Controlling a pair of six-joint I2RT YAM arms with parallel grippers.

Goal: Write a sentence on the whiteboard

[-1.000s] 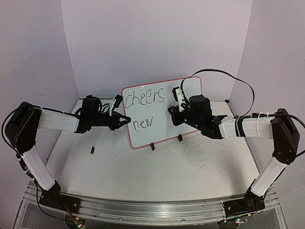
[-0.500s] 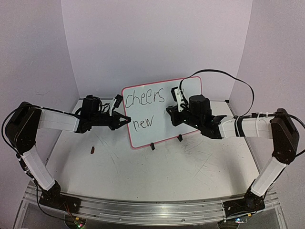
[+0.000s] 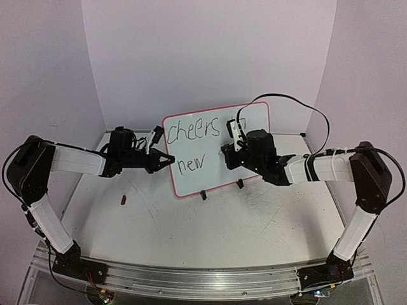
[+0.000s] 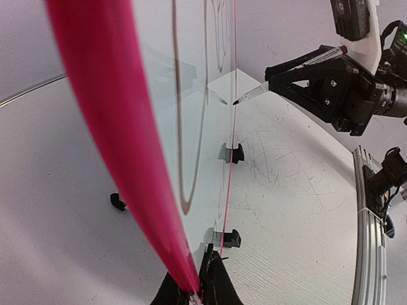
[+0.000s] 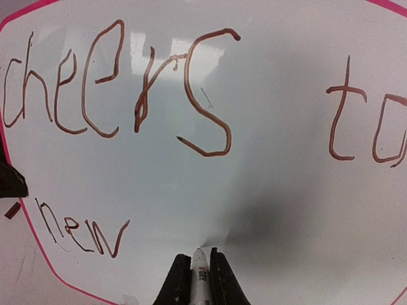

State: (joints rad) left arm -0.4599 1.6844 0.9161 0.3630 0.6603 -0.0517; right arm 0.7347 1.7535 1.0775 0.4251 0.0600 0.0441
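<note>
A: While the right hand (image 3: 224,151) is clamped on the marker (image 5: 200,273), its tip close to the whiteboard (image 3: 203,179) right of "new", what worries you?

B: Too hard a push. The board stands mid-frame on the counter (image 3: 210,222) on two clip feet (image 3: 203,196), with the left hand (image 3: 169,159) pinched shut on its left rim. It could tip back or slip, skewing the sentence (image 3: 194,130).

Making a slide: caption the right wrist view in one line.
Right gripper, shut on a marker, aims it at the whiteboard, where the sentence so far reads "cheers to new".
</note>
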